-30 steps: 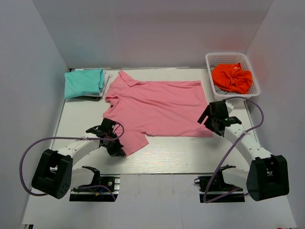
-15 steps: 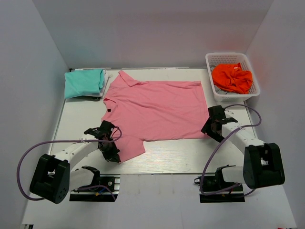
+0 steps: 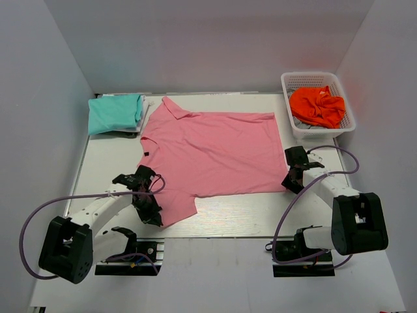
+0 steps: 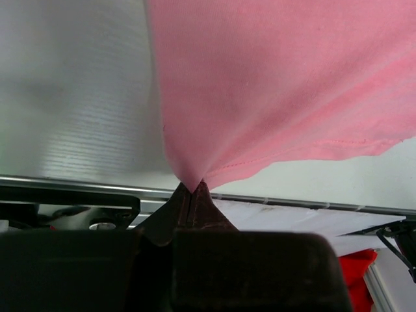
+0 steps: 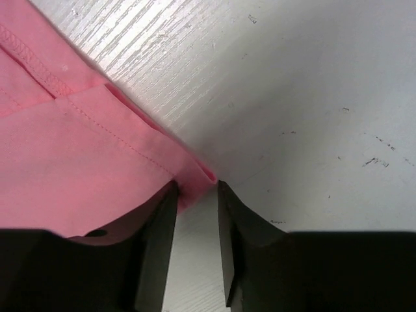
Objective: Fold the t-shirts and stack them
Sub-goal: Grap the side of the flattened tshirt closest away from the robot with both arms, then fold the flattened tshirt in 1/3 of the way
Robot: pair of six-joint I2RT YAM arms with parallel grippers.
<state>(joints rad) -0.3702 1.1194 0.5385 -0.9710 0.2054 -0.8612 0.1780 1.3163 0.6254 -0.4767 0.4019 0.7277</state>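
Observation:
The light pink t-shirt (image 3: 215, 150) lies spread flat on the table, collar toward the back left. My left gripper (image 3: 151, 212) is shut on the near-left sleeve, and the pink cloth (image 4: 279, 84) fans out from its tips (image 4: 193, 190). My right gripper (image 3: 291, 182) sits low at the shirt's near-right hem corner. Its jaws (image 5: 196, 188) stand a little apart, and the pink corner (image 5: 65, 149) pokes in between them, touching the left finger. The teal t-shirt (image 3: 115, 112) lies folded at the back left.
A white basket (image 3: 345, 124) at the back right holds a crumpled orange cloth (image 3: 317, 105). The white table (image 3: 234, 215) ends just in front of the arm bases. Grey walls close in on three sides.
My right gripper came down to the hem corner and its jaws narrowed around it. My left gripper drew the sleeve slightly toward the near edge. The shirt's near edge shifted with it.

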